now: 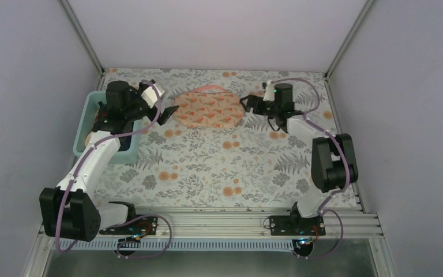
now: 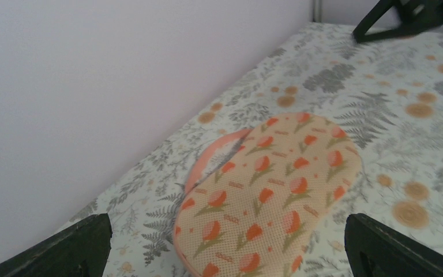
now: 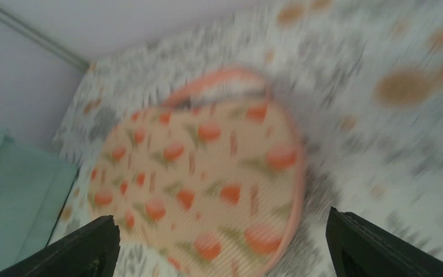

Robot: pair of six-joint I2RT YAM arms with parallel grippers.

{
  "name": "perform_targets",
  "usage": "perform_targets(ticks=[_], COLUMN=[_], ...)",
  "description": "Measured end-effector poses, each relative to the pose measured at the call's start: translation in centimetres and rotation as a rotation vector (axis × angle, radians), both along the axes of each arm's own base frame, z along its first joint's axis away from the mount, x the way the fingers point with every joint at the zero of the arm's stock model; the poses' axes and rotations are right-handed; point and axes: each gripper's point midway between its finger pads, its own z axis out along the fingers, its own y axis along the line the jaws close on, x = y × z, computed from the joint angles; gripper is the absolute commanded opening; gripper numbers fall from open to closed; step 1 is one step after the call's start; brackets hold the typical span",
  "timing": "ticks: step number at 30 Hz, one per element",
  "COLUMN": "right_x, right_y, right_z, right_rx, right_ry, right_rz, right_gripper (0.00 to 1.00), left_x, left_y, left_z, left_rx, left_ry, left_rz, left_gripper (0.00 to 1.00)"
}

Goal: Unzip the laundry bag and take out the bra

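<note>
Left hand spread beside laundry bag | right hand spread at its other end

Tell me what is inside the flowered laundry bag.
Nothing inside shows. The laundry bag looks closed on the table; only its flowered fabric and pink loop are visible, so contents are covered.

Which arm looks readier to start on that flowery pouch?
Probably right: the right gripper, open, sits at the laundry bag end, the bag filling its view. The left gripper, also open, views it from farther.
</note>
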Motion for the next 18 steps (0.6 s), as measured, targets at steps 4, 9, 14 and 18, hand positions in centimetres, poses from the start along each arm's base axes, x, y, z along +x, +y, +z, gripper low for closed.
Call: perform_targets(ticks=[4, 9, 14, 18], right_x=[-1.9, -2.6, -2.6, -2.4], right_y=[3.4, 3.8, 4.4, 5.1], right_z=[-6.3, -10.5, -11.8, -13.1], right_rx=[0.052, 0.093, 0.149, 0.198], right_ry=[0.256, 0.435, 0.491, 0.537], right_rz=[0.054, 0.015, 0.009, 0.022], right_gripper=[0.80, 0.72, 0.61, 0.49], left_x=[-1.9, -4.1, -5.5, -6.2], left_y=[-1.1, -2.3, -3.4, -4.4], left_z=[0.1, -1.5, -2.4, -2.9], left_rx=[0.048, 0.090, 0.105, 0.120], left_ry=[0.045, 0.132, 0.177, 0.187], left_rz=[-0.058, -0.112, -0.153, -0.175], left_gripper=[1.00, 1.00, 1.00, 1.00])
